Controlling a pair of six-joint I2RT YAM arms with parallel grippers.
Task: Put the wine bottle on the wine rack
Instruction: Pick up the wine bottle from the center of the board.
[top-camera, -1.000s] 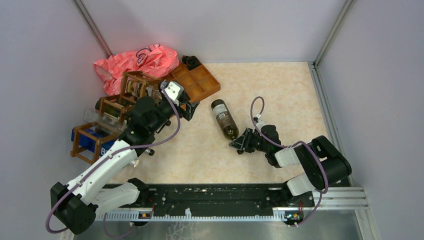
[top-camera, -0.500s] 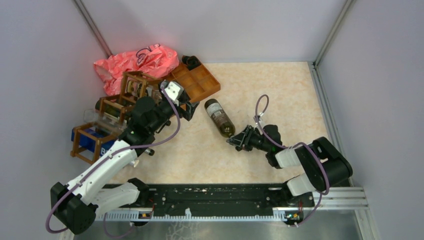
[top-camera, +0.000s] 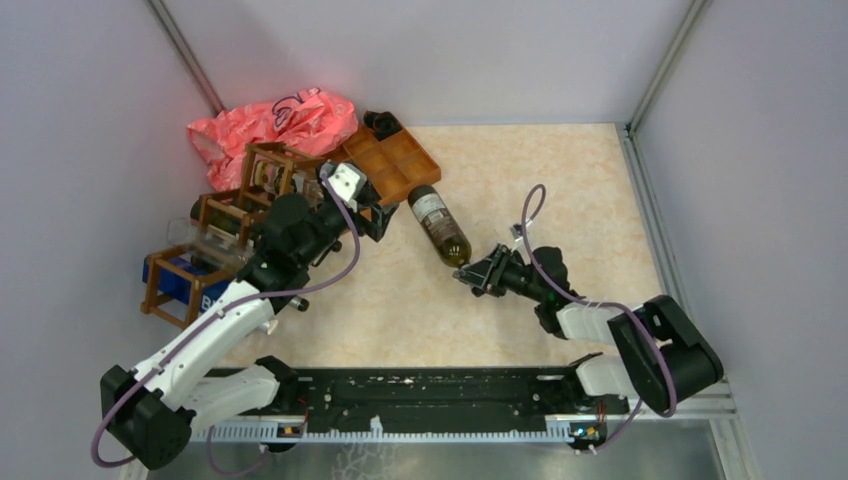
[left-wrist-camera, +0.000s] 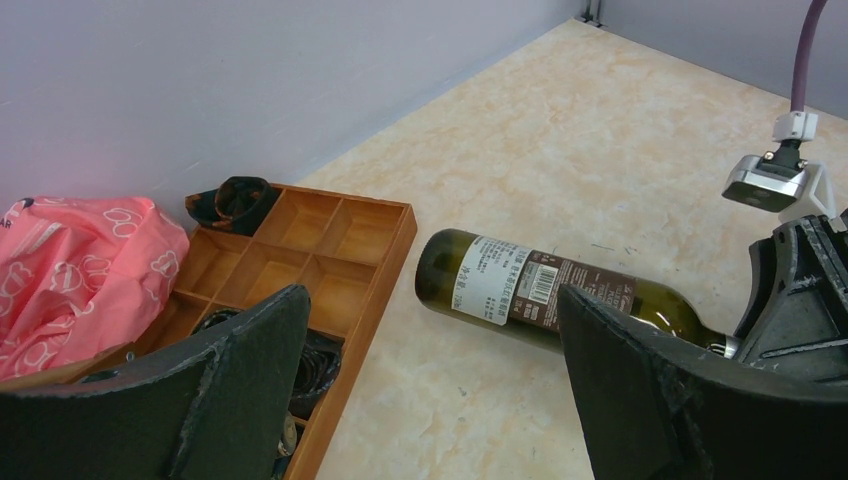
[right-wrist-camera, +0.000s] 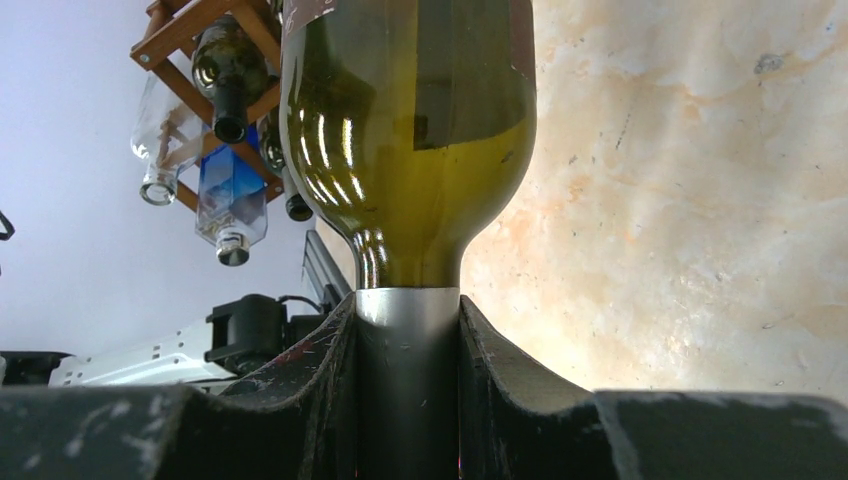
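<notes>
The wine bottle (top-camera: 438, 225) is dark green with a white and brown label. It is held on its side with its neck raised over the beige tabletop, its base close to the orange tray's corner. My right gripper (top-camera: 474, 272) is shut on the bottle's foil-capped neck; in the right wrist view the gripper (right-wrist-camera: 408, 312) clamps the neck below the bottle (right-wrist-camera: 410, 130). My left gripper (top-camera: 376, 216) hovers open just left of the bottle's base, and in its own view the left gripper (left-wrist-camera: 430, 305) frames the bottle (left-wrist-camera: 530, 285) untouched. The wine rack (top-camera: 213, 207), a dark brown frame, stands at the far left behind the left arm.
An orange-brown compartmented tray (top-camera: 398, 160) lies at the back, holding dark items, with a pink plastic bag (top-camera: 270, 122) beside it. The wine rack (right-wrist-camera: 172, 32) holds several bottles, necks pointing out. Grey walls close in the left, back and right.
My right arm has raised the bottle's neck, and the bottle's base is still near the tray's corner. The left arm has held still, open.
</notes>
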